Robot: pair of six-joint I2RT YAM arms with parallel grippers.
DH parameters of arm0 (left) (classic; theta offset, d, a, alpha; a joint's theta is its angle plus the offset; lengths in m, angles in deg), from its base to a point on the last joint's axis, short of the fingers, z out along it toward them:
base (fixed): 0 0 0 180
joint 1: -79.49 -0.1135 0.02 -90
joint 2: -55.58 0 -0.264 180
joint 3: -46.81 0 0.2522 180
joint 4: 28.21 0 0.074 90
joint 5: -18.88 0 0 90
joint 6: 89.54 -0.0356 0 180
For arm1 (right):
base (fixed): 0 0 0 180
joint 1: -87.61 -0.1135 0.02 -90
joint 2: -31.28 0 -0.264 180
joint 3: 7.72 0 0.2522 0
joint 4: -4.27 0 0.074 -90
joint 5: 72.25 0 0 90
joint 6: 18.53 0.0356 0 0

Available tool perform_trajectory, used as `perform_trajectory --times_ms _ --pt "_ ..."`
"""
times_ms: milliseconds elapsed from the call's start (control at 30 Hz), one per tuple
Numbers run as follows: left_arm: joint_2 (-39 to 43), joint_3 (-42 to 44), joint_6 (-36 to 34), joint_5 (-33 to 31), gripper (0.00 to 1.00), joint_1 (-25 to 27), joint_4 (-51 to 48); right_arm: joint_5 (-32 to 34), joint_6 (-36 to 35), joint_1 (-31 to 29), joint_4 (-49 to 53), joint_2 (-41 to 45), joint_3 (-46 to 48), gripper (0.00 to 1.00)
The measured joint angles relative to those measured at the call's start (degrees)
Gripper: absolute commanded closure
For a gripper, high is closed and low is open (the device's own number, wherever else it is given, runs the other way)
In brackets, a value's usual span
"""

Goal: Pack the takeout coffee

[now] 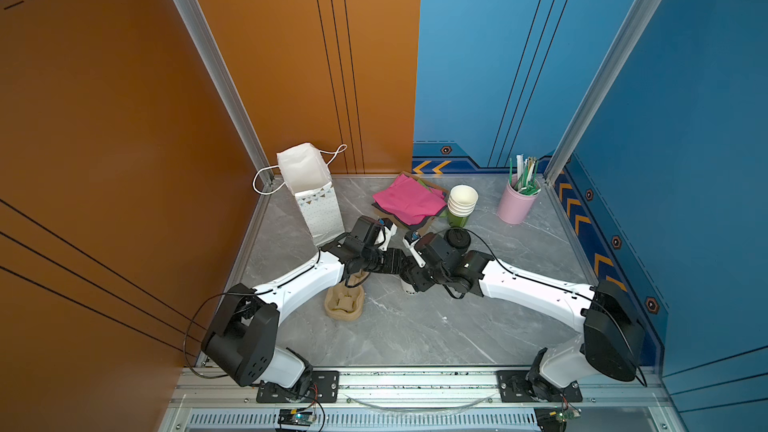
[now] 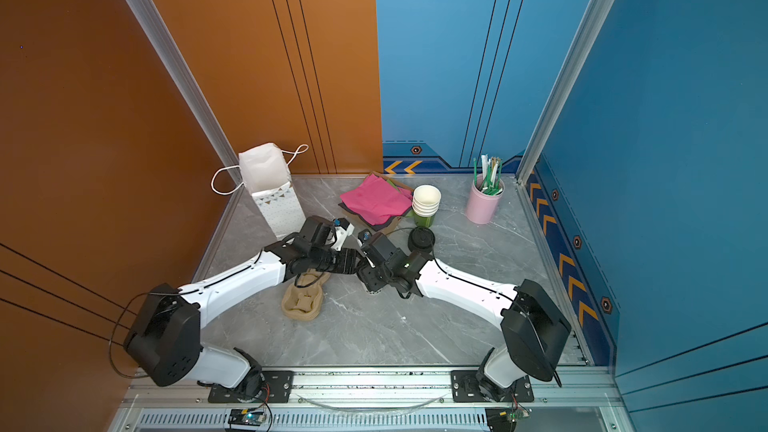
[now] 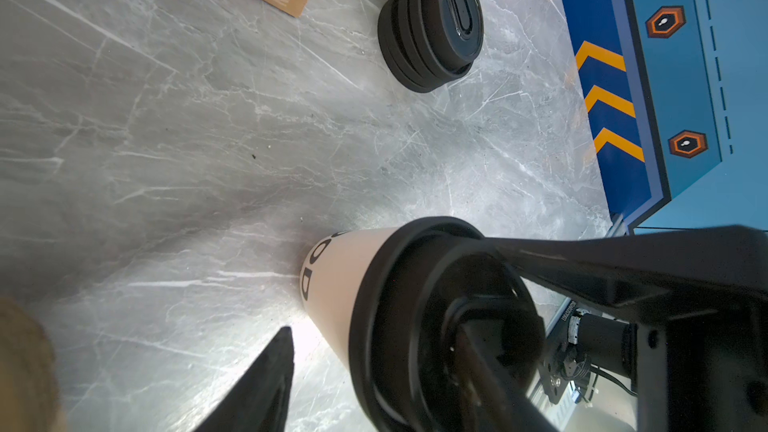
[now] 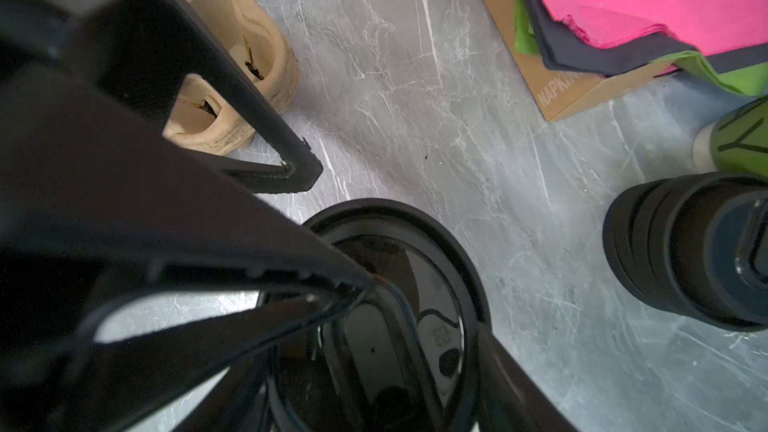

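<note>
In a top view the takeout coffee stands upright mid-desk, beneath both wrists.

Left wrist view: the left gripper has its jaws wide, one side clear of the cup and the other across the lid.

Right wrist view: the right gripper has its jaws apart, with one tip on the lid.

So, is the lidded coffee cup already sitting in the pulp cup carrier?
No, the lidded coffee cup stands on the marble tabletop, apart from the pulp cup carrier.

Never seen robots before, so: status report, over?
Left gripper, right gripper: open, over takeout coffee. Upright, lidded, not gripped. Cup carrier beside, apart.
</note>
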Motion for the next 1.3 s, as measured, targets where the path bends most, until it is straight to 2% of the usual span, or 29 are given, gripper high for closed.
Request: perform_trajectory --times_ms 667,1300 --pt "0.4 -0.7 -0.2 -3.7 0.39 1.9 -2.0 -5.2 0.7 1.3 1.8 1.4 -0.3 0.17" --pt "1.0 -0.7 -0.2 -5.4 0.39 2.8 -2.5 -6.8 3.5 4.6 4.7 7.5 2.8 0.11"
